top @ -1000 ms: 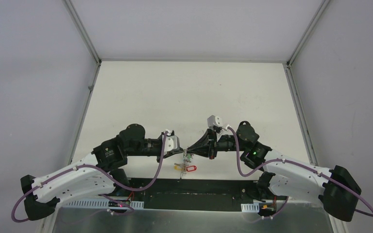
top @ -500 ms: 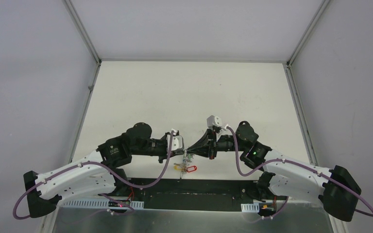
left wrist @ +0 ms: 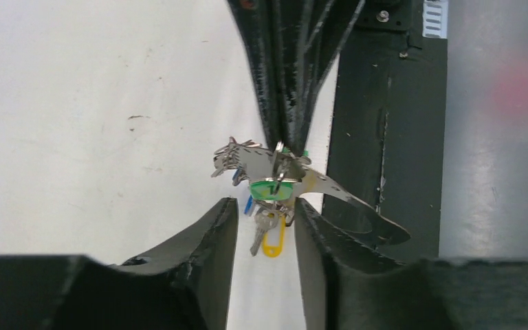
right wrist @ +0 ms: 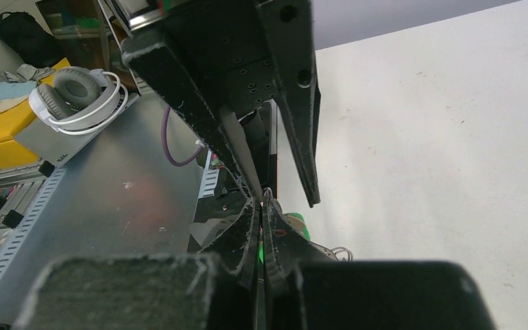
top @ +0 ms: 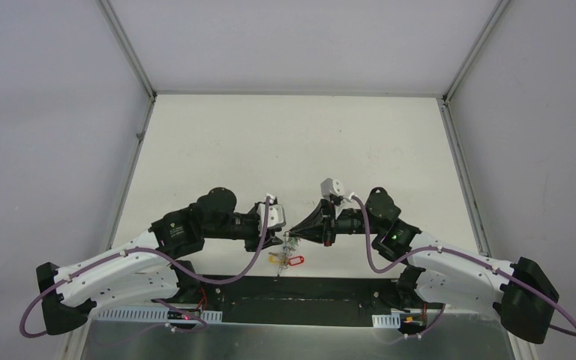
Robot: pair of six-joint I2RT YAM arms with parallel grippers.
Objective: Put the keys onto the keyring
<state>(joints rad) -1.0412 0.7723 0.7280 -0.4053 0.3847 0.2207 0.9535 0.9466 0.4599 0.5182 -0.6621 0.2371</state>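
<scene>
My right gripper is shut on the thin wire of the keyring and holds it above the table. A bunch of keys hangs below it: the green-tagged key, the blue-tagged key, a yellow tag and a red tag. In the left wrist view my left gripper faces the bunch with its jaws apart, and the keys hang just past its fingertips, untouched. The right gripper comes in from the top of that view. The green tag shows beside the shut right fingers.
A black strip and a grey metal plate run along the table's near edge, directly under the hanging keys. Metal frame posts rise at the table's far corners. White headphones lie off the table.
My left gripper's jaws have opened. The right gripper and the hanging keys have stayed put.
</scene>
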